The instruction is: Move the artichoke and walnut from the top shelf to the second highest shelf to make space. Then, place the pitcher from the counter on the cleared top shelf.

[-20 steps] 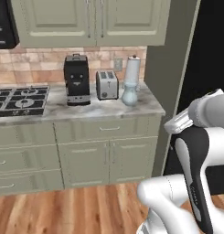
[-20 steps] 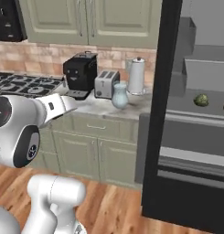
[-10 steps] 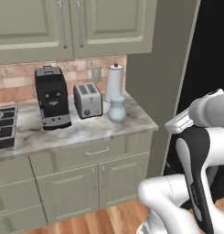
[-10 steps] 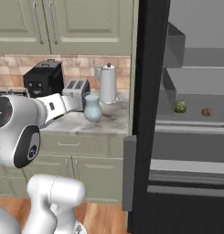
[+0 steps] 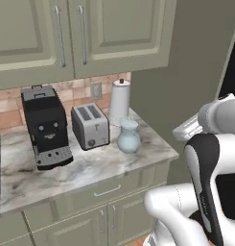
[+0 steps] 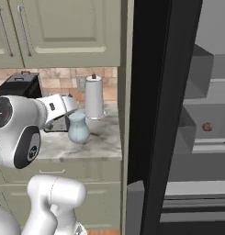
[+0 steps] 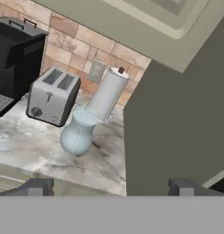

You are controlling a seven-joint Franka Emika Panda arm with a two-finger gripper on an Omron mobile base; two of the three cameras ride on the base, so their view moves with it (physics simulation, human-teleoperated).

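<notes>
The pale blue pitcher (image 5: 128, 137) (image 6: 78, 129) (image 7: 79, 133) stands on the marbled counter (image 5: 85, 170) (image 7: 35, 146), just in front of a white paper-towel roll. My gripper (image 7: 111, 187) is open and empty, well back from the pitcher and above the counter's front edge. In the open fridge, the brown walnut (image 6: 206, 126) lies on the second highest shelf (image 6: 212, 146). Above it runs the top shelf. The artichoke is hidden behind the fridge's dark door edge.
A paper-towel roll (image 5: 119, 102) (image 7: 109, 93), a silver toaster (image 5: 90, 126) (image 7: 51, 96) and a black coffee machine (image 5: 46, 127) line the counter's back. The fridge's dark side panel (image 7: 177, 128) and black door edge (image 6: 155, 114) stand right of the counter. Wall cabinets hang overhead.
The base has driven forward, toward the counter, so both base views shifted: the counter's end and the fridge shelves look nearer and larger. The gripper has stayed open.
</notes>
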